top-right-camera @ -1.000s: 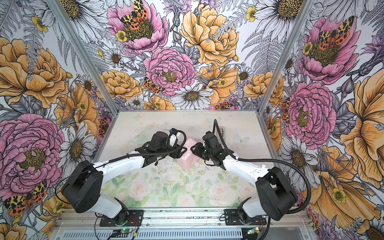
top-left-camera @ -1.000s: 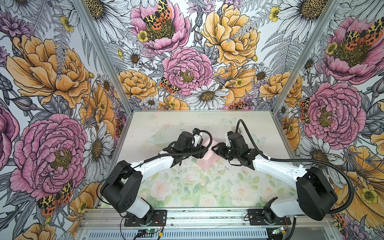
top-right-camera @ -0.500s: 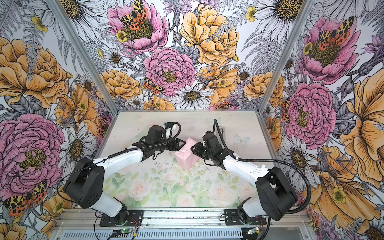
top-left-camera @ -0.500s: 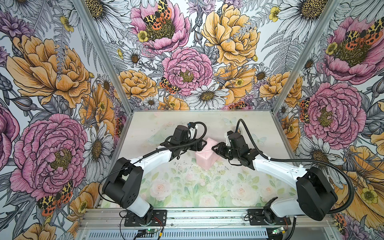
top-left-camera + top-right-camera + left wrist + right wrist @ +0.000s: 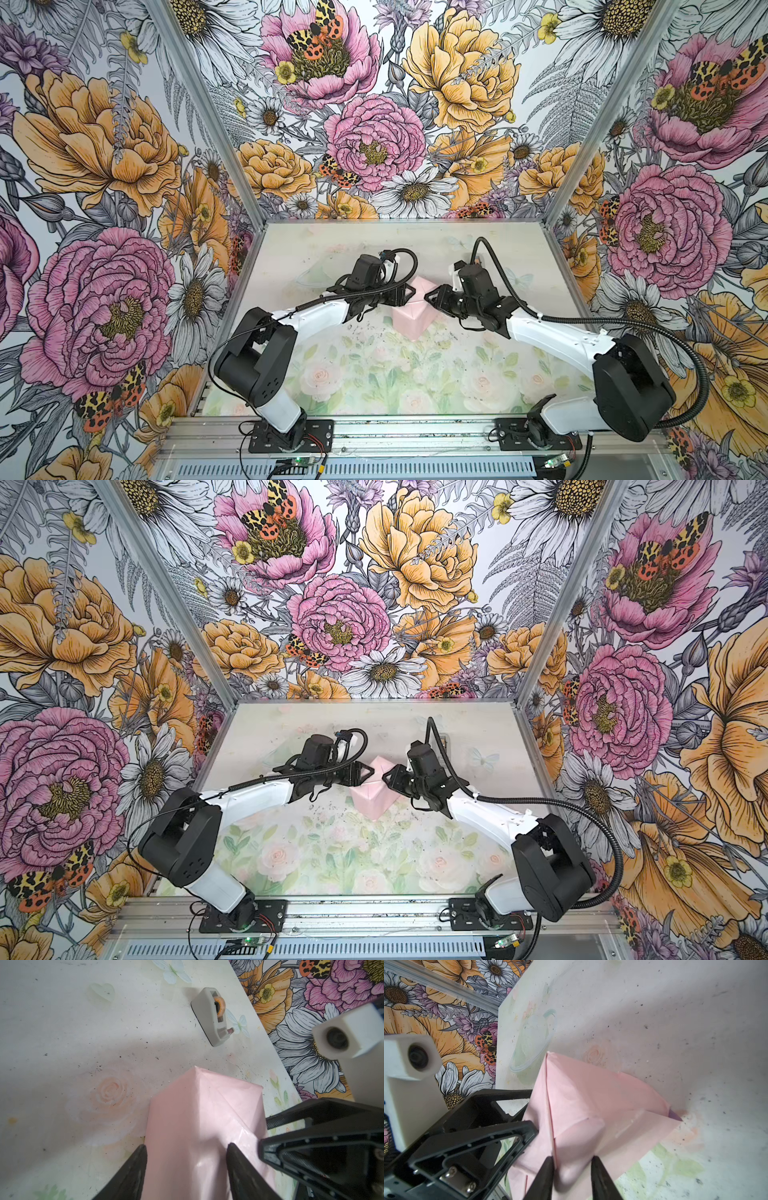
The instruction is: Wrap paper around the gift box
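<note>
Thin creased paper sheet point(image 5: 197, 1109), pale pink face out: enclosing the hidden gift box on the bench point(image 5: 62, 1032), between my fingers. With my left fingers point(image 5: 186, 1145) half-open, I am straddling the parcel, probably steadying it; whether they are gripping it, I cannot tell. My right fingers point(image 5: 572, 1157) are pinching a fold, likely keeping the wrap taut.

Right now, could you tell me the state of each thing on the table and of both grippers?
paper: folded up around the gift box, pink face out, a lilac tip showing at one corner.
gift box: fully covered, not visible.
tape dispenser: upright on the table, apart from the paper, roll inside.
left gripper: jaws astride the paper; grip unclear.
right gripper: jaws pinching a paper fold.
</note>
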Robot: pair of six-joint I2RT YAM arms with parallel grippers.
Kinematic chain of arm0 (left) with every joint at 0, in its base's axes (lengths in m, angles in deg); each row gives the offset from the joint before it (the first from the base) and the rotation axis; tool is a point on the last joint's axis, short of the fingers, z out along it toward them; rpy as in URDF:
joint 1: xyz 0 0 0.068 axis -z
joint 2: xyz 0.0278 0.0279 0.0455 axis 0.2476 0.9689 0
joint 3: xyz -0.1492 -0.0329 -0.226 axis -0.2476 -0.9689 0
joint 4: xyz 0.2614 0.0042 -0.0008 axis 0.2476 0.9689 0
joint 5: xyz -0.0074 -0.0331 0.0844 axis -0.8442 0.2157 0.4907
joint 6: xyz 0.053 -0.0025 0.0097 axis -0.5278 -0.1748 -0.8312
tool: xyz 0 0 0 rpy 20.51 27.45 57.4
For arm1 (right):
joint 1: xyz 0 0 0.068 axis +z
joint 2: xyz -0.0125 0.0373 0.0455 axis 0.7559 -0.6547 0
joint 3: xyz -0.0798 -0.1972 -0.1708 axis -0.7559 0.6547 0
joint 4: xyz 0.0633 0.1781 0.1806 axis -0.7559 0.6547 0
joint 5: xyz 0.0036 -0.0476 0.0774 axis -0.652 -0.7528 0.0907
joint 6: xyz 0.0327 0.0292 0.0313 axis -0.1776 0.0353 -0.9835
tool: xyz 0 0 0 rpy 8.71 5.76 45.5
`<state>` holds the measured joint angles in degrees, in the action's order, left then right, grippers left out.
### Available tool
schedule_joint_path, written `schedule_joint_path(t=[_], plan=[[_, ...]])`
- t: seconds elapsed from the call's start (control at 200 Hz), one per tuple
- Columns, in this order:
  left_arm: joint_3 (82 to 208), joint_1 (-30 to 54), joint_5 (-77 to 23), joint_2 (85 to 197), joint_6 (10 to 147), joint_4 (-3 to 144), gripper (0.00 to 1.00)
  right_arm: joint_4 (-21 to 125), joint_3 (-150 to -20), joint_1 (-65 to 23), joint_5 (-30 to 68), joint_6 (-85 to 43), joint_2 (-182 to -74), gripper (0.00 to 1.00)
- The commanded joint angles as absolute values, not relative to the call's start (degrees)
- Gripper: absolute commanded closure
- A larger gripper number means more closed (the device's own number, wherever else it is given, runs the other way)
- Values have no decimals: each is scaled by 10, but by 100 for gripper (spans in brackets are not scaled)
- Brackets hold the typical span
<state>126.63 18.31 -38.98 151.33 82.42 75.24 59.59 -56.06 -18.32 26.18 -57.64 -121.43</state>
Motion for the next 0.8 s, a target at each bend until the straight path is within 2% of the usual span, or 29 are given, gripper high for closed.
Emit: schedule_joint_path(t=[0.0,0.155,0.3,0.39,0.72,0.795], plan=[[1234,199,-376,1498,834,783,42,628,-574,-197,290,-538,-1241,69],[1225,206,-346,1496,843,778,45,643,-587,-209,300,-523,-1242,68],[1221,206,-328,1504,844,779,46,669,-605,-206,301,-526,-1207,46],[1220,207,-322,1504,843,778,46,692,-620,-205,303,-528,-1192,41],[1220,213,-310,1500,843,780,46,701,-643,-193,302,-528,-1226,39],[1225,212,-312,1497,845,783,46,701,-641,-192,298,-522,-1238,44]])
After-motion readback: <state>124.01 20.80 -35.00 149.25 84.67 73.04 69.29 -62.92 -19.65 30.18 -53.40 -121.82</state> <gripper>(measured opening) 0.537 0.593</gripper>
